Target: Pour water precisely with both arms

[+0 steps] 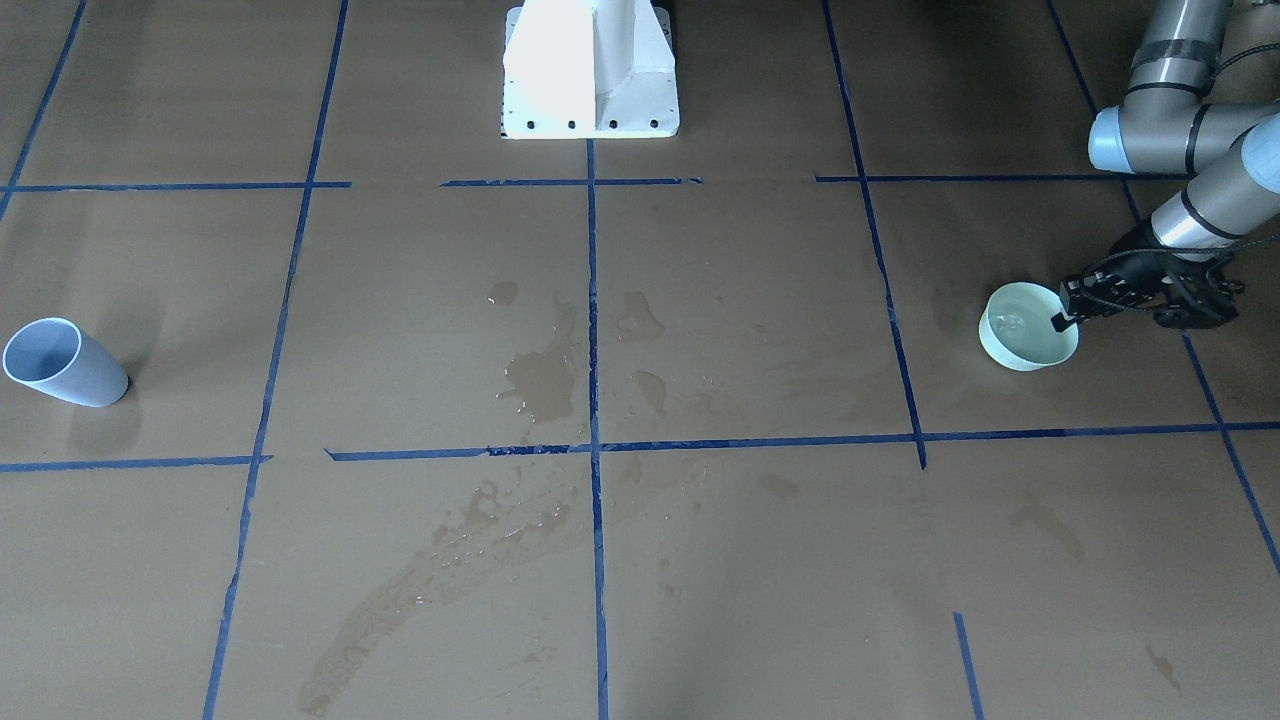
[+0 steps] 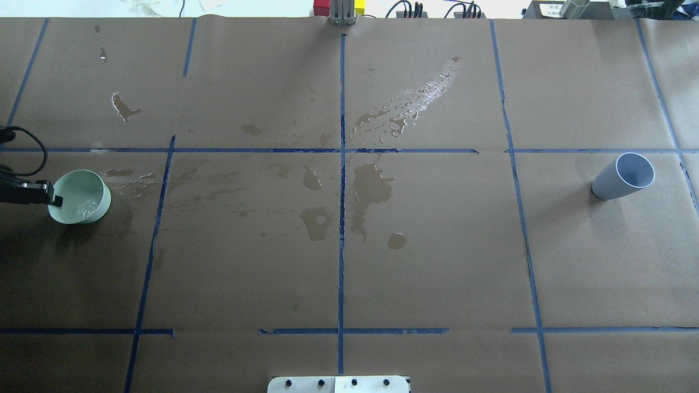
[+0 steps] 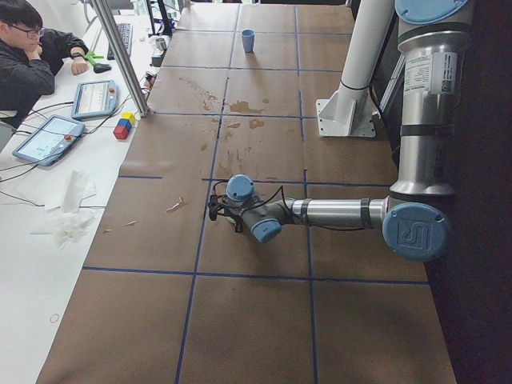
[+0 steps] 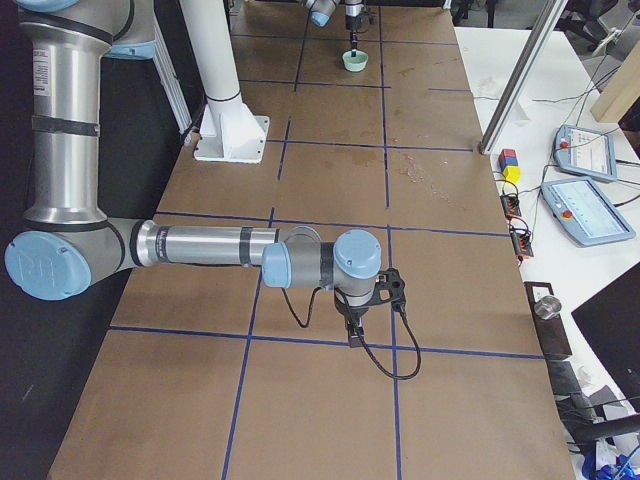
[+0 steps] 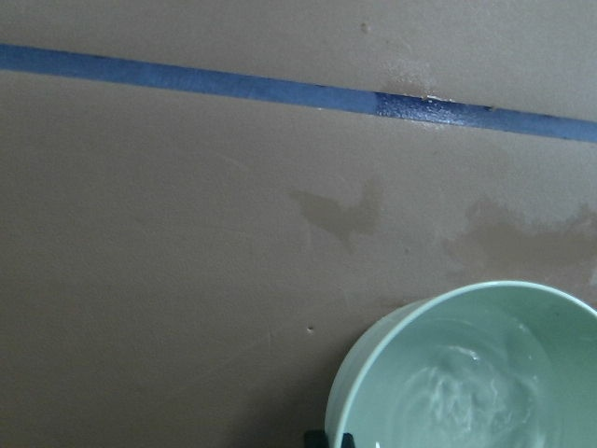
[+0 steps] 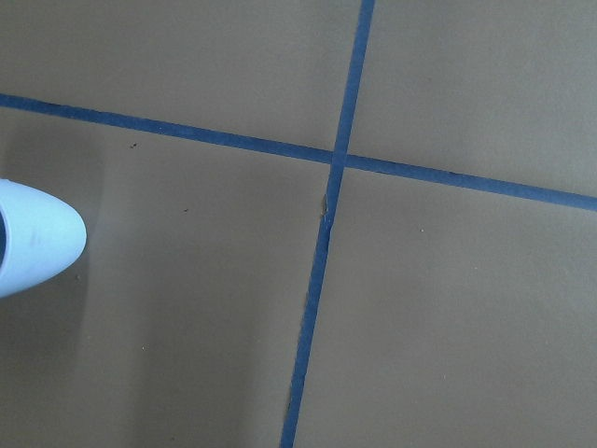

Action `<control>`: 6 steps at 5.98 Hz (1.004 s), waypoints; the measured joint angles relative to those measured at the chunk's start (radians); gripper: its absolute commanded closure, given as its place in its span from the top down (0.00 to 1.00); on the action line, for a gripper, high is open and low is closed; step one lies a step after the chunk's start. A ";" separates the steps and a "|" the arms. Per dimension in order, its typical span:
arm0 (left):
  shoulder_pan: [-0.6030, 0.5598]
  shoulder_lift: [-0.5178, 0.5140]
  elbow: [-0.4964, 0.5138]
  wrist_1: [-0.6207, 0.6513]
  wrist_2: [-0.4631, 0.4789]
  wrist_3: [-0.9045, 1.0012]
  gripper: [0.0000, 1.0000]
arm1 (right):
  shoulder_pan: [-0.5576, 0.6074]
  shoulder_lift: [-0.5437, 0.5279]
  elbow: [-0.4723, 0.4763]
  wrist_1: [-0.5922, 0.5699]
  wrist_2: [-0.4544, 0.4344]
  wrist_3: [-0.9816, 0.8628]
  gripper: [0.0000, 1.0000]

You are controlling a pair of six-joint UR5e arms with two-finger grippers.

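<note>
Mint-green bowl (image 5: 368,373), at 9 o'clock overhead, holds the water (image 5: 457,401); left gripper (image 1: 1058,320) apparently pinches its rim. Right gripper (image 4: 355,332): fully open. Pale-blue tumbler (image 2: 622,177), 3 o'clock, ungrasped; pouring apparently not begun.

Water (image 2: 82,208) in bowl (image 2: 104,188) far left; cup (image 2: 614,185) far right.

The table (image 2: 437,273) is papered brown and gridded with blue tape (image 2: 341,245). A white bench (image 3: 32,264) is seen at nine o'clock in the left-end view.

The paper (image 2: 437,262) looks matt, the water (image 2: 82,209) glossy, the pale-green bowl (image 2: 90,181) smooth.
</note>
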 measured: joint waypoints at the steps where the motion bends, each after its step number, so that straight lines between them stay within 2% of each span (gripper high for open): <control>1: 0.000 -0.015 -0.012 0.002 -0.003 0.000 0.00 | 0.000 0.001 0.000 0.000 0.000 0.000 1.00; 3: -0.001 -0.093 -0.062 0.063 -0.003 -0.002 0.00 | 0.000 0.002 0.001 0.000 0.000 0.000 1.00; 5: 0.008 -0.244 -0.177 0.335 -0.001 -0.020 0.00 | 0.000 0.003 0.001 0.000 0.000 0.000 1.00; 6: 0.051 -0.344 -0.215 0.467 0.005 -0.080 0.00 | 0.000 0.003 0.001 0.000 0.000 0.000 1.00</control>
